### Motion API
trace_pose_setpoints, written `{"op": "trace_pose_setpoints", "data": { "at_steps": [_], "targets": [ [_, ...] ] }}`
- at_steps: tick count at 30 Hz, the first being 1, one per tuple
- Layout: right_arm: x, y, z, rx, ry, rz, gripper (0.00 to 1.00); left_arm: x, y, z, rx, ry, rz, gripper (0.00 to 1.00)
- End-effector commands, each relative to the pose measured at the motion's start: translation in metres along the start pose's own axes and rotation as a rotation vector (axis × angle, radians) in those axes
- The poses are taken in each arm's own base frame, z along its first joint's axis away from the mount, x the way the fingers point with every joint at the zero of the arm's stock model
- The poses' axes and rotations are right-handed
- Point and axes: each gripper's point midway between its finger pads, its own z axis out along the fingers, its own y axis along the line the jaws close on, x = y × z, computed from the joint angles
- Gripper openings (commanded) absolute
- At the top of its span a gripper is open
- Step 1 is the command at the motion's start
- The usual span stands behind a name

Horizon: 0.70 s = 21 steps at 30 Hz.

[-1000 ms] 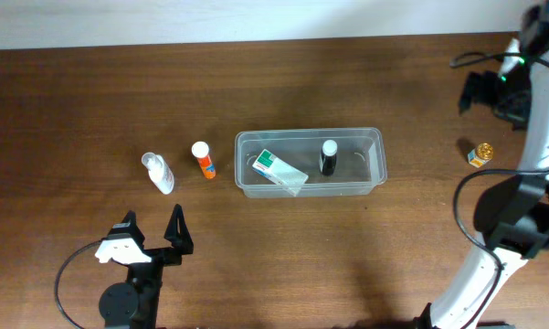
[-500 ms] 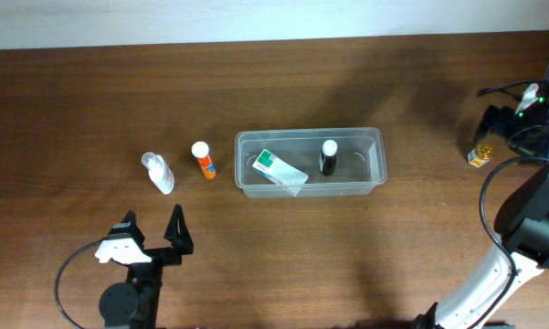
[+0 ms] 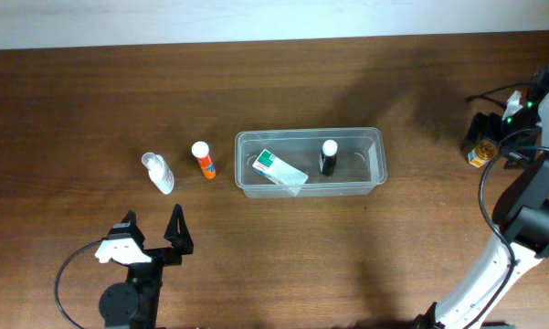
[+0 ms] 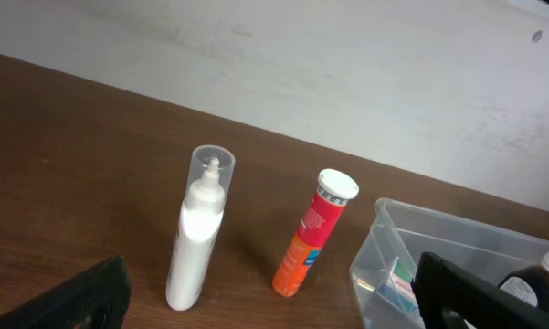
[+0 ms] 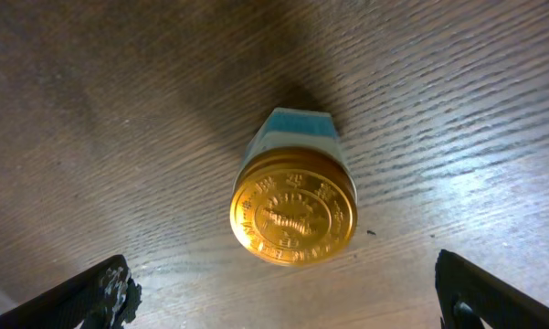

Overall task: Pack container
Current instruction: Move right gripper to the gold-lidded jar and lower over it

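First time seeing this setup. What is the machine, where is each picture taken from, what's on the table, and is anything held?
Two robot arms with two-finger grippers work at a table. The overhead view looks straight down; the other two come from a camera on each wrist. A container holds a box and a dark bottle. Left of it stand an orange tube and a white bottle, in front of the open left gripper. At the right, the open right gripper hangs over a gold-lidded jar. Nothing is held.
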Motion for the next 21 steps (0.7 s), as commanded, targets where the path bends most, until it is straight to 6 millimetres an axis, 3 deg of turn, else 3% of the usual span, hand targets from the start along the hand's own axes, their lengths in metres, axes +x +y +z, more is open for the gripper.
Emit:
{"op": "trace_pose_setpoints", "data": {
  "at_steps": [1,9,21],
  "targets": [
    [0.002,-0.001,0.014,0.009,0.033,-0.008,0.98,0.001,0.0,0.0,0.006,0.0,-0.01,0.99],
    [-0.001,-0.017,0.02,0.097,0.03,0.013,1.0,0.001,0.0,0.0,0.006,0.0,-0.01,0.99],
    [-0.003,-0.019,0.044,0.099,0.063,-0.01,0.99,0.001,0.0,0.0,0.006,0.0,-0.01,0.99]
  ]
}}
